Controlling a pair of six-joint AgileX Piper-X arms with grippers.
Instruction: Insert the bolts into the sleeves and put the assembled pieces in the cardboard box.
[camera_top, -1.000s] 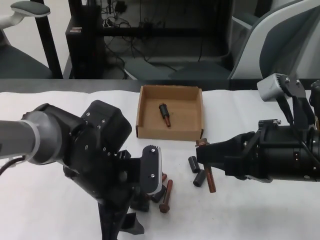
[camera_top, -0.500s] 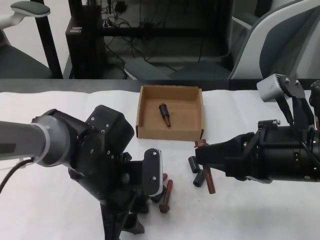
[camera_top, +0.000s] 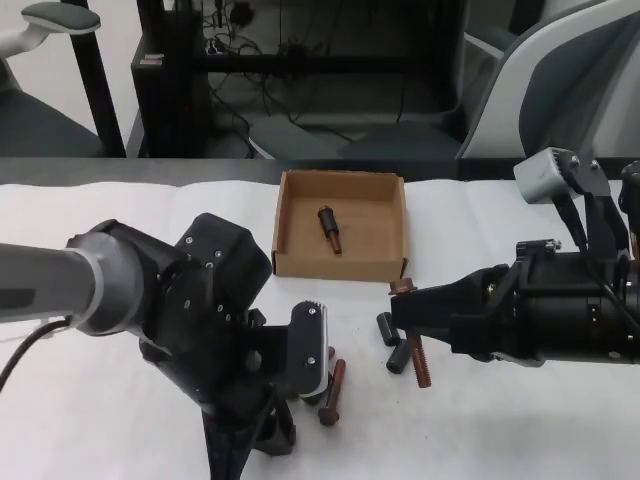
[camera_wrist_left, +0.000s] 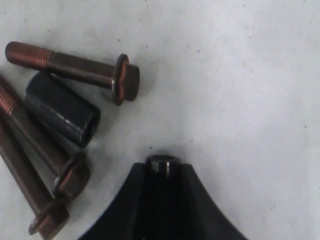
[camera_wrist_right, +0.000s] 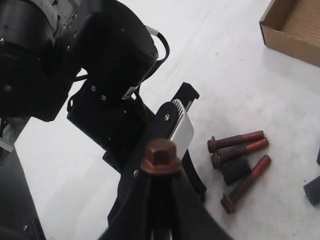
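Note:
My left gripper (camera_wrist_left: 162, 167) points down at the white cloth, its fingers closed around a small dark sleeve (camera_wrist_left: 162, 162) of which just the end shows. Beside it lie a loose black sleeve (camera_wrist_left: 62, 110) and three copper bolts, the nearest one (camera_wrist_left: 75, 70) lying apart. My right gripper (camera_top: 403, 308) hovers over the cloth at the right, shut on a copper bolt (camera_top: 418, 362) that hangs shank down; its hex head (camera_wrist_right: 160, 154) sits just above the fingers. The cardboard box (camera_top: 340, 266) stands at the back with one assembled piece (camera_top: 329, 228) inside.
Two loose black sleeves (camera_top: 386, 327) (camera_top: 398, 356) lie just under the right gripper. A bolt (camera_top: 332, 392) lies between the arms beside the left wrist. White cloth (camera_top: 100, 430) covers the bench; chairs and a dark stand are behind it.
The left arm has shifted slightly to the right and lower over the pile of bolts. The right arm and its bolt have stayed put.

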